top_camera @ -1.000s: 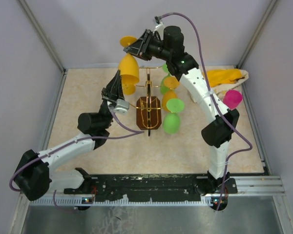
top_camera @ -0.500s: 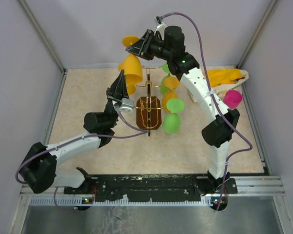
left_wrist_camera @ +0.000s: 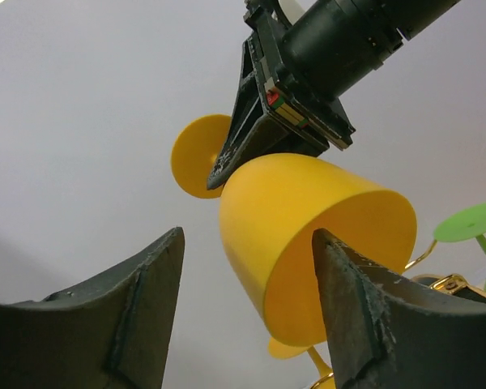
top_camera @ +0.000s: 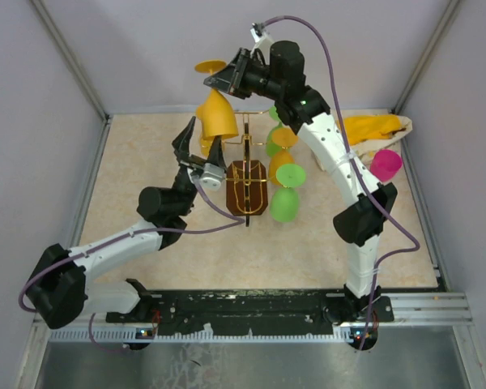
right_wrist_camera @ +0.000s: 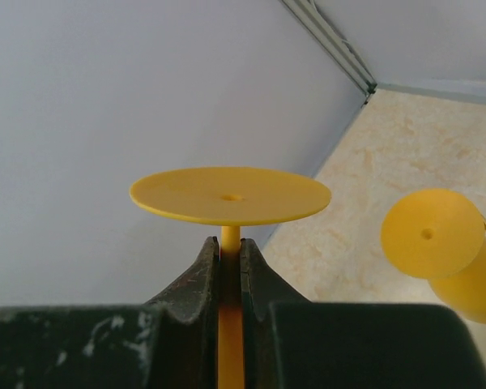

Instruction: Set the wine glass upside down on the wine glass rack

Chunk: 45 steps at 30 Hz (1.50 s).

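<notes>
Right fingers (right_wrist_camera: 229,253) pinched tight on the thin stem of the yellow wine glass (right_wrist_camera: 231,195), just beneath its flat round foot, foot uppermost. Beneath that grip, the bowl, mouth tilted downward, up in the air and above the gold wire arms. Directly under the bowl, left fingers (top_camera: 202,134) spread wide and pointing up at it, one inside its mouth and one outside, gripping nothing. Close beside the left fingers, another yellow glass (right_wrist_camera: 433,235) with its foot upward. Just to their right, the wine glass rack (top_camera: 246,188): gold central post on a dark wooden base, standing on the table (top_camera: 146,162). Beyond the post, an orange glass (top_camera: 282,164) and green glasses (top_camera: 286,204) hanging upside down. Farthest from both pairs of fingers, at the table's right edge, a pink glass (top_camera: 385,164) and a yellow cloth (top_camera: 374,127).
</notes>
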Motion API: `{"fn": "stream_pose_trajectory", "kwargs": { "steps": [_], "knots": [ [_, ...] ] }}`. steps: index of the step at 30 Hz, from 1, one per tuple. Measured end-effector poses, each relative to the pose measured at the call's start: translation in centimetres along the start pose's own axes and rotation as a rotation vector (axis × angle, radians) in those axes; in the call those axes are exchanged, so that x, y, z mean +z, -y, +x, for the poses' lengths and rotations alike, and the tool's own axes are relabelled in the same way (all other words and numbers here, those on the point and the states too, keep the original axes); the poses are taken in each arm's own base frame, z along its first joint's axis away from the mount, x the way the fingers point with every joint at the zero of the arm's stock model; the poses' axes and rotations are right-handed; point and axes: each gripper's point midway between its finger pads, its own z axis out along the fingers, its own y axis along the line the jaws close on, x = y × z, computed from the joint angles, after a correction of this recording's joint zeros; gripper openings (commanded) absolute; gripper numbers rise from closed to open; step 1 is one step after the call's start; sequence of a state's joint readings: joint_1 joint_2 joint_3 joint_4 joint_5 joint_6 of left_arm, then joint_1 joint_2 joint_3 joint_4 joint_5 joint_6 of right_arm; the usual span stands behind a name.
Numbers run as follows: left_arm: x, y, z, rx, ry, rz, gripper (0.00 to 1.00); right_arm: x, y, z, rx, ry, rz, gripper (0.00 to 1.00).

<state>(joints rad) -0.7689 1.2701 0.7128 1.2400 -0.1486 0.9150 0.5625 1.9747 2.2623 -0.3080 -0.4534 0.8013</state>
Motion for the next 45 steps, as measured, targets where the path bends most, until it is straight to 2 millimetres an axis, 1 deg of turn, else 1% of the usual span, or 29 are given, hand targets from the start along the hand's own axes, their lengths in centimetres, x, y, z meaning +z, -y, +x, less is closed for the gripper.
{"fn": "stream_pose_trajectory", "kwargs": {
  "steps": [2,4,7,11,15,17,19,21,22,24,27,30,31,33,35,37,38,39,41,45],
  "knots": [
    [-0.4,-0.4,-0.1,-0.01,-0.015,0.004,0.83,-0.1,-0.3,-0.2,-0.037,0.006,-0.002,0.0],
    [-0.9,-0.8,-0.3,-0.037,-0.03,0.008,0.87,-0.3,-0.5,-0.6,-0.077,0.015,0.003,0.0],
    [-1.6,-1.4,-0.6,-0.106,-0.059,0.025,0.91,-0.6,-0.6,-1.5,-0.151,0.043,0.018,0.0],
    [-2.4,-1.7,-0.3,-0.226,-0.138,0.035,0.92,-0.8,0.3,-2.1,-0.259,0.066,0.058,0.0],
    [-2.0,-2.2,0.0,-0.31,-0.223,0.017,0.95,-1.8,1.3,-1.6,-0.362,0.057,0.099,0.0],
    [-1.5,-2.9,-0.1,-0.338,-0.252,-0.005,0.96,-2.9,1.8,-1.0,-0.422,0.05,0.122,0.0],
    [-0.8,-3.8,-0.5,-0.362,-0.269,-0.033,0.96,-4.3,1.6,-0.7,-0.477,0.054,0.14,0.0],
    [-0.1,-4.7,-0.9,-0.386,-0.278,-0.063,0.97,-6.0,0.9,-0.5,-0.523,0.067,0.145,0.0],
    [0.4,-5.1,-1.2,-0.399,-0.284,-0.076,0.97,-6.9,0.1,-0.5,-0.548,0.084,0.142,0.0],
    [1.2,-5.9,-1.6,-0.427,-0.292,-0.103,0.98,-8.8,-1.4,-0.5,-0.601,0.122,0.136,0.0],
    [2.1,-6.3,-1.7,-0.475,-0.317,-0.124,0.98,-11.3,-4.7,-0.2,-0.686,0.181,0.12,0.0],
    [3.1,-6.3,-1.6,-0.51,-0.342,-0.121,0.99,-12.7,-7.3,0.7,-0.739,0.217,0.099,0.0],
    [3.4,-6.2,-1.5,-0.521,-0.349,-0.115,0.99,-13.1,-7.9,1.1,-0.75,0.224,0.097,0.0],
    [3.8,-5.9,-1.2,-0.541,-0.364,-0.095,0.98,-13.7,-8.3,2.2,-0.759,0.228,0.099,0.0],
    [3.9,-5.6,-0.7,-0.56,-0.376,-0.069,0.98,-13.9,-8.0,3.4,-0.761,0.219,0.113,0.0],
    [3.9,-5.3,-0.1,-0.578,-0.39,-0.04,0.98,-13.9,-7.1,5.2,-0.757,0.191,0.139,0.0],
    [3.8,-5.1,0.2,-0.586,-0.396,-0.026,0.98,-13.9,-6.0,6.9,-0.754,0.157,0.168,0.0],
    [3.7,-5.0,0.4,-0.593,-0.399,-0.016,0.98,-13.9,-5.9,7.0,-0.754,0.154,0.17,0.0],
    [3.6,-4.9,0.7,-0.605,-0.405,0.007,0.98,-13.8,-4.5,8.6,-0.753,0.124,0.209,0.0],
    [3.1,-5.6,0.9,-0.611,-0.412,0.018,0.98,-14.6,-2.3,10.5,-0.755,0.093,0.284,0.0]
  ]
}}
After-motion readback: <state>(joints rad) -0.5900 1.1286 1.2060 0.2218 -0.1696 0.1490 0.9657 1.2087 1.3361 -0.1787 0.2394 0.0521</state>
